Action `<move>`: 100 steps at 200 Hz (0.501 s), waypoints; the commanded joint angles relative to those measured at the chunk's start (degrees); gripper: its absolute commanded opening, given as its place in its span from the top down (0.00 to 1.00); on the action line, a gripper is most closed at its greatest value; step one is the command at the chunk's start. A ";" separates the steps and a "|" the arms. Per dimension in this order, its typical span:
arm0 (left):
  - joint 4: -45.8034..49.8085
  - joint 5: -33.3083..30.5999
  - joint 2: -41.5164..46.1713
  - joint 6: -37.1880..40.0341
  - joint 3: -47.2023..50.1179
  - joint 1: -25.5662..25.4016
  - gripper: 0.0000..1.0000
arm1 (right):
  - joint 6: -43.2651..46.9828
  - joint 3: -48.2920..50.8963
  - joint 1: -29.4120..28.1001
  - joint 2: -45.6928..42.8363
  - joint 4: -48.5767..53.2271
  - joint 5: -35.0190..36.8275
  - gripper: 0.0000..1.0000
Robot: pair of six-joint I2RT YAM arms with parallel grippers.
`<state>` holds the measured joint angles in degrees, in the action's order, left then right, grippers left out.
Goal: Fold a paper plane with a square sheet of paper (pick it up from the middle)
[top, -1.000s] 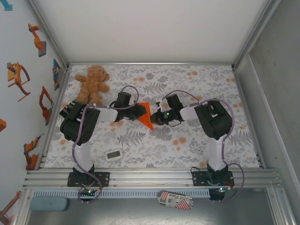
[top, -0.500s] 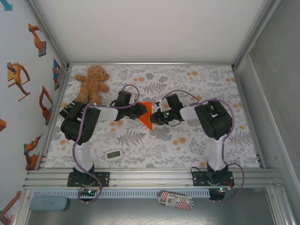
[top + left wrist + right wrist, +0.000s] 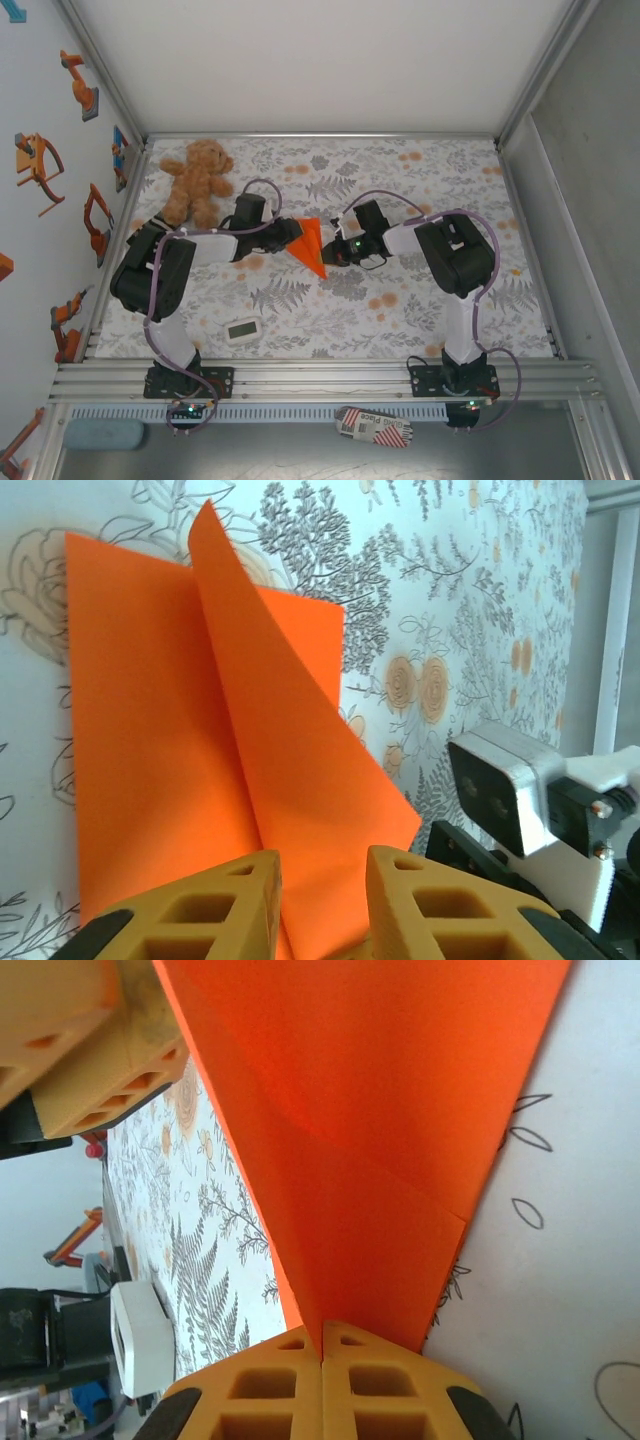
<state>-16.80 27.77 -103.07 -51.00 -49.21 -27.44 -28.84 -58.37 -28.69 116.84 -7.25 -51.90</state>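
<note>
On the floral table (image 3: pixel 400 300) we see the orange paper (image 3: pixel 312 247) sitting centrally. Wrist views add detail: the right gripper (image 3: pixel 322 1352) is pinched on its edge, while the left gripper (image 3: pixel 322 900) is narrowly parted astride a fold, contact unclear.

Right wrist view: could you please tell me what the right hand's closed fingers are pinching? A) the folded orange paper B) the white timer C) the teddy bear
A: the right hand is shut on an edge of the folded orange paper.

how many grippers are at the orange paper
2: left gripper on the left of the orange paper, jaws apart around a flap; right gripper shut on its right side.
</note>
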 commanded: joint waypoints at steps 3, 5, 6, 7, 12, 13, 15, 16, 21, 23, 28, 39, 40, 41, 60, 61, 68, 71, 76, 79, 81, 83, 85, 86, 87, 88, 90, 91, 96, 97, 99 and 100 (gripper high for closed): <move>-0.06 -0.20 -1.10 -1.01 0.91 -0.56 0.76 | 4.36 0.92 1.44 2.50 8.65 4.10 0.97; 0.04 -0.27 -1.16 -1.02 0.90 -0.61 0.76 | 4.40 0.96 1.51 2.47 8.65 4.07 0.97; 0.11 -0.31 -1.16 -1.03 0.93 -0.60 0.76 | 4.36 0.97 1.52 2.49 8.65 3.99 0.97; 0.15 -0.37 -1.21 -1.03 0.95 -0.60 0.77 | 4.38 1.02 1.52 2.46 8.65 3.95 0.97; 0.36 -0.58 -1.38 -0.98 0.88 -0.81 0.77 | 4.49 0.98 1.53 2.51 8.65 3.84 0.98; 0.45 -0.64 -1.36 -0.96 0.88 -0.83 0.77 | 4.49 1.02 1.53 2.47 8.65 3.83 0.98; 0.65 -0.75 -1.37 -0.97 0.87 -0.85 0.77 | 4.47 0.99 1.53 2.44 8.59 3.76 0.98; 0.68 -0.77 -1.49 -0.95 0.83 -0.86 0.78 | 4.48 0.98 1.53 2.44 8.57 3.70 0.98; 1.13 -0.93 -1.81 -0.98 0.60 -0.89 0.78 | 4.51 1.05 1.53 2.46 8.56 3.51 0.98; 1.46 -0.95 -1.95 -1.02 0.43 -0.93 0.78 | 4.63 1.06 1.51 2.48 8.56 3.41 0.98; 2.01 -0.92 -2.28 -1.02 0.12 -0.95 0.79 | 4.66 0.98 1.53 2.51 8.59 3.38 0.98; 3.61 -0.98 -3.05 -1.08 -0.32 -1.10 0.80 | 4.71 1.02 1.57 2.43 8.56 3.39 0.98; 3.74 -1.02 -3.17 -1.10 -0.34 -1.16 0.80 | 4.69 1.00 1.55 2.39 8.61 3.39 0.98; 3.94 -1.12 -3.22 -1.11 -0.35 -1.18 0.80 | 4.64 1.03 1.54 2.41 8.63 3.43 0.98; 7.27 -2.64 -3.94 -0.91 -0.22 -1.56 0.81 | 4.12 1.15 1.62 2.15 8.20 3.21 0.98; 7.33 -2.68 -3.96 -0.97 -0.20 -1.56 0.81 | 4.09 1.15 1.62 2.12 8.16 3.12 0.98; 7.65 -2.97 -3.98 -1.11 0.20 -1.56 0.82 | 3.67 1.15 1.58 2.12 7.93 2.80 0.98; 7.75 -3.03 -3.95 -1.19 0.33 -1.56 0.82 | 3.51 1.15 1.67 2.02 7.80 2.71 0.99; 7.95 -3.27 -3.75 -1.27 0.51 -1.49 0.82 | 3.13 1.15 1.64 2.08 7.55 2.58 0.99; 8.18 -3.47 -3.72 -1.31 0.62 -1.50 0.82 | 2.83 1.22 1.65 2.08 7.33 2.47 0.99; 8.34 -3.54 -3.70 -1.30 0.72 -1.50 0.82 | 2.72 1.30 1.65 2.04 7.27 2.41 0.99; 8.49 -3.67 -3.65 -1.36 0.77 -1.55 0.82 | 2.56 1.32 1.69 2.00 7.14 2.28 0.99; 8.65 -3.82 -3.51 -1.33 0.78 -1.56 0.82 | 2.38 1.37 1.70 1.95 6.96 2.19 0.99; 8.68 -3.88 -3.48 -1.31 0.78 -1.56 0.82 | 2.25 1.39 1.70 1.93 6.88 2.17 0.99; 8.74 -3.92 -3.43 -1.35 0.78 -1.56 0.82 | 2.19 1.40 1.70 1.92 6.84 2.16 0.99; 8.77 -3.98 -3.44 -1.32 0.78 -1.61 0.82 | 2.07 1.41 1.66 1.91 6.78 2.11 0.99; 8.92 -4.02 -3.39 -1.36 0.78 -1.64 0.82 | 1.87 1.46 1.69 1.84 6.62 2.08 0.99; 8.95 -4.08 -3.33 -1.37 0.78 -1.64 0.82 | 1.82 1.48 1.70 1.83 6.58 2.07 0.99; 9.25 -4.34 -3.24 -1.27 0.78 -1.72 0.82 | 1.27 1.58 1.75 1.65 6.19 1.83 0.99; 9.20 -4.36 -3.17 -1.28 0.78 -1.77 0.83 | 1.08 1.59 1.73 1.65 6.10 1.77 0.99; 9.25 -4.38 -3.12 -1.29 0.83 -1.79 0.82 | 0.89 1.63 1.67 1.55 5.86 1.73 0.99; 9.33 -4.48 -3.11 -1.25 0.81 -1.81 0.82 | 0.76 1.70 1.69 1.51 5.72 1.68 0.99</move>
<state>-13.13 25.69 -106.17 -51.94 -49.10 -28.69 -26.33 -58.61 -28.25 116.84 -5.96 -52.95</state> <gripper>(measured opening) 0.179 0.049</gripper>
